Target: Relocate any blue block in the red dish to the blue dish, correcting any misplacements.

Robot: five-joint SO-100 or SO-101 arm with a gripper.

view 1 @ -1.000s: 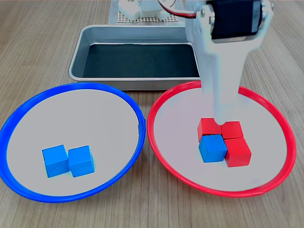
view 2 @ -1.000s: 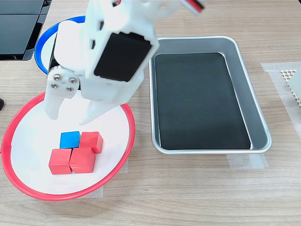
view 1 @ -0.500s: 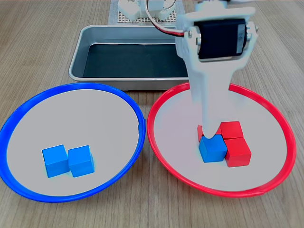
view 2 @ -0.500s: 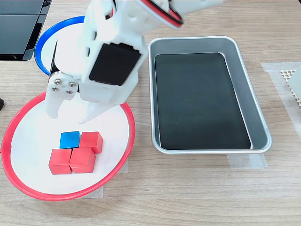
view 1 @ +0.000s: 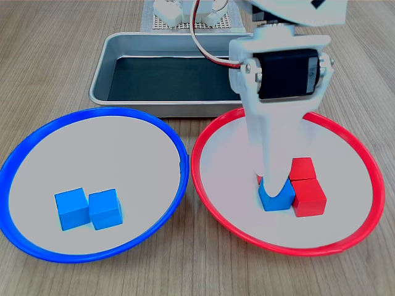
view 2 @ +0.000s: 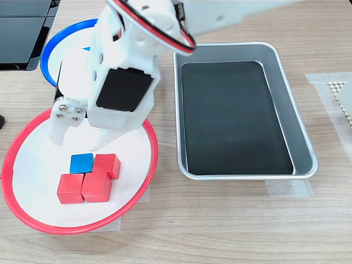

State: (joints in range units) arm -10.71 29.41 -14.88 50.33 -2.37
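- Gripper [view 2: 78, 140] open, jaws spread, poised above the blue block [view 2: 81, 163] in the second exterior view; one white fingertip [view 2: 58, 136] toward the second exterior view's left, the other just above the block's right corner, neither clearly touching it.
- In the first exterior view, gripper [view 1: 274, 179] hanging straight down in front of the blue block [view 1: 271, 198], covering most of its top; contact impossible to tell from here.
- Blue block lying inside the red dish [view 2: 144, 176], packed tight against three red cubes: one [view 2: 106, 165] touching its right side in the second exterior view, two more [view 2: 70, 188] [view 2: 97, 187] just below it.
- In the first exterior view, only two red cubes [view 1: 302, 168] [view 1: 308, 197] clearly visible, to the right of the blue block; a sliver of red beside the gripper.
- Red dish [view 1: 361, 160] just beside the blue dish [view 1: 37, 139] in the first exterior view, rims nearly touching.
- Two blue cubes [view 1: 72, 208] [view 1: 105, 209] resting side by side, touching, in the blue dish, toward the near edge.
- In the second exterior view, blue dish [view 2: 47, 55] mostly hidden behind the arm, beyond the red dish.
- Rectangular metal tray [view 1: 102, 68] with a dark floor, behind both dishes in the first exterior view; tray [view 2: 302, 143] to the right of the red dish in the second exterior view.
- Wooden tabletop [view 2: 231, 231] under everything.
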